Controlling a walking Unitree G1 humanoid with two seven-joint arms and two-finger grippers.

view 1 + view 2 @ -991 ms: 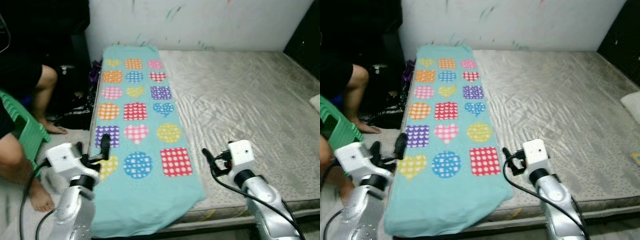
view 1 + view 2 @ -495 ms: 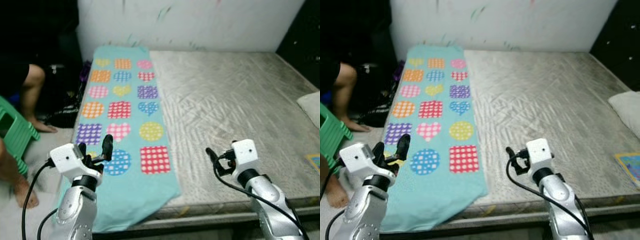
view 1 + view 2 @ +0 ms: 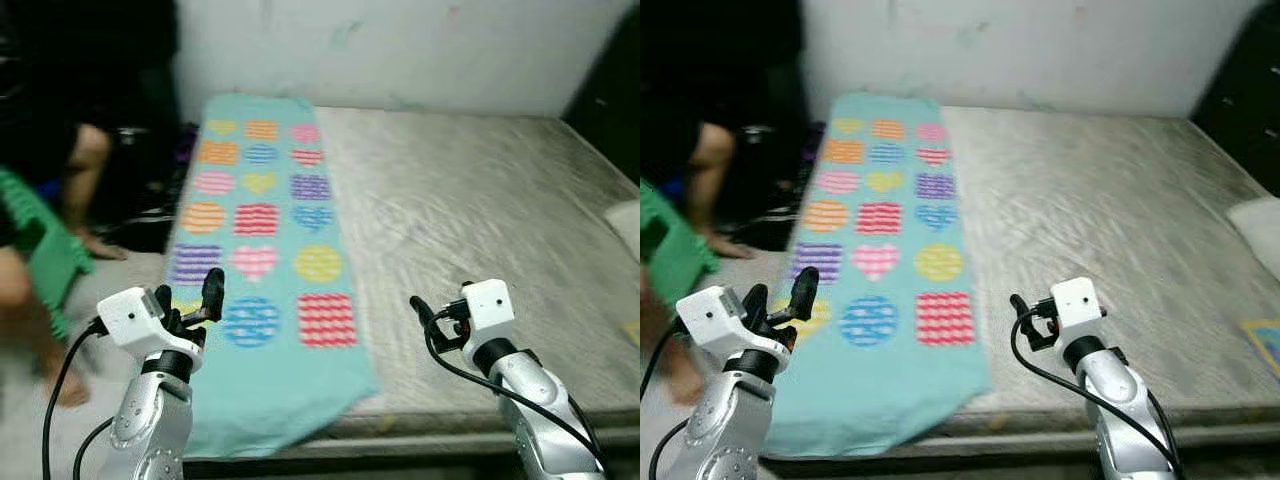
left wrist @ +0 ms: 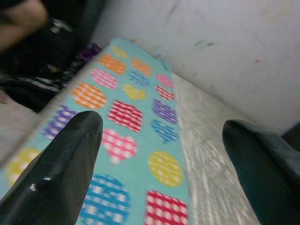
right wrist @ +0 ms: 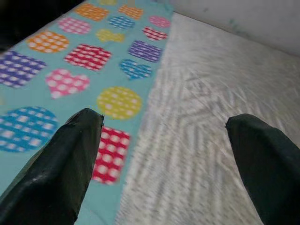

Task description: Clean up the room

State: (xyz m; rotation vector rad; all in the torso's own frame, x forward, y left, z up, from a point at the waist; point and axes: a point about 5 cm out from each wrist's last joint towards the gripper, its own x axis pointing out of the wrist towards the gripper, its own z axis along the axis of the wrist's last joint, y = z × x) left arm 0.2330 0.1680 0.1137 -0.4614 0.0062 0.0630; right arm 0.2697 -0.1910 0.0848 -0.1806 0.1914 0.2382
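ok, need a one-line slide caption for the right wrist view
Right gripper open above the bare mattress, beside a teal blanket patterned with colourful dotted hearts, circles and squares.

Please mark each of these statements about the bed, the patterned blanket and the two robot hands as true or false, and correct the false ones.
1. The teal blanket lies along the left side of the mattress. True.
2. The left hand is shut on the blanket. False: its fingers are open and hold nothing; it hovers above the blanket's left edge.
3. The right hand is open and holds nothing. True.
4. The blanket is folded into a small square pile. False: it is spread out long and flat, its near end hanging over the mattress edge.
5. A person is beside the bed on the robot's left, by a green stool. True.
6. The blanket carries only stripes. False: it shows coloured hearts, circles and squares.
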